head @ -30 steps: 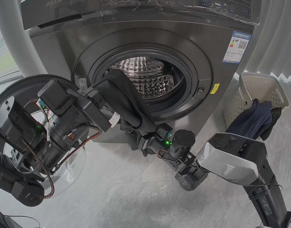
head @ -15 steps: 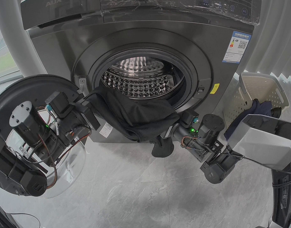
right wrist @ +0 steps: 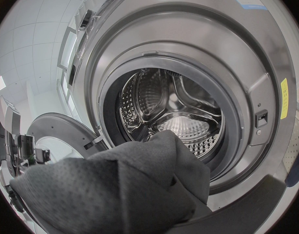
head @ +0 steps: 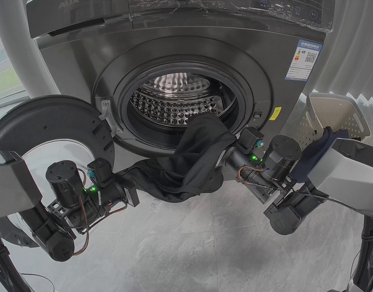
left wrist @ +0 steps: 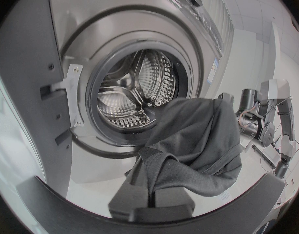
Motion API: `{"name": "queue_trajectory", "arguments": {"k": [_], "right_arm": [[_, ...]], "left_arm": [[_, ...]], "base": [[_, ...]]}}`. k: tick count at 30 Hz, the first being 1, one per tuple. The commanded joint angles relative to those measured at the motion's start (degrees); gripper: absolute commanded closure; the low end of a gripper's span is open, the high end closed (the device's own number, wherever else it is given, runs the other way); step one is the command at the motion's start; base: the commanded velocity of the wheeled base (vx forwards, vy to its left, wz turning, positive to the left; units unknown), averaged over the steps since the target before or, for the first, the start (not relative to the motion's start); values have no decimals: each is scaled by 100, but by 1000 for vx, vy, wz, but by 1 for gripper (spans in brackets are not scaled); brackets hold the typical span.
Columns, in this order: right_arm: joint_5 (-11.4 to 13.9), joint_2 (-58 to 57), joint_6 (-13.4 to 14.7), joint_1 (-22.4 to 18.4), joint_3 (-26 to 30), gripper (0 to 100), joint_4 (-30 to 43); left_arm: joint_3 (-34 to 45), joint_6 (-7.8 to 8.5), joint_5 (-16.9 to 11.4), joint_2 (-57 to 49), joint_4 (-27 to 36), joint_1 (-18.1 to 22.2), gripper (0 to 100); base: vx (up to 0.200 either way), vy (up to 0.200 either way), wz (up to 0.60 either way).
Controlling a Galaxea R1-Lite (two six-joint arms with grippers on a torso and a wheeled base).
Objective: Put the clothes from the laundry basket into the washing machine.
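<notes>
Black garment point(head: 186, 163) sags at washing machine point(head: 72, 65) mouth (yellow sticker point(head: 275, 113) alongside).

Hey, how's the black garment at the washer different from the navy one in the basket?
The black garment is stretched between the left gripper and right gripper before the washer opening, its upper fold at the rim; the navy garment lies untouched, draped over the basket rim. The black one is spread wide; the navy one is bunched. Both are dark cloth, and neither is fully inside the drum yet.
</notes>
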Motion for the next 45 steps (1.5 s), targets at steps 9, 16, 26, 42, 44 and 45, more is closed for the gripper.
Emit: {"name": "queue_trajectory", "arguments": {"k": [9,16,26,42,44,45], "right_arm": [[-13,-72,-10,133,-53,100,25],[-13,-168,-1,133,-53,100,34],[-13,-406,-1,54,-149,100,43],[-4,-441,17,133,27,100,-1],[-4,-432,17,195,88,100,-1],[-4,-423,17,230,106,100,-1]], "left_arm": [[362,22,-15,326,-14,-60,0],[485,22,-42,414,-14,-342,0],[810,22,-77,414,-14,-913,0],[-385,154,-6,1109,-23,-1414,0],[-772,172,38,1267,-23,-1388,0],[-956,172,90,1346,-23,-1388,0]], "base": [[0,0,0],[0,0,0],[0,0,0],[0,0,0],[0,0,0],[0,0,0]]}}
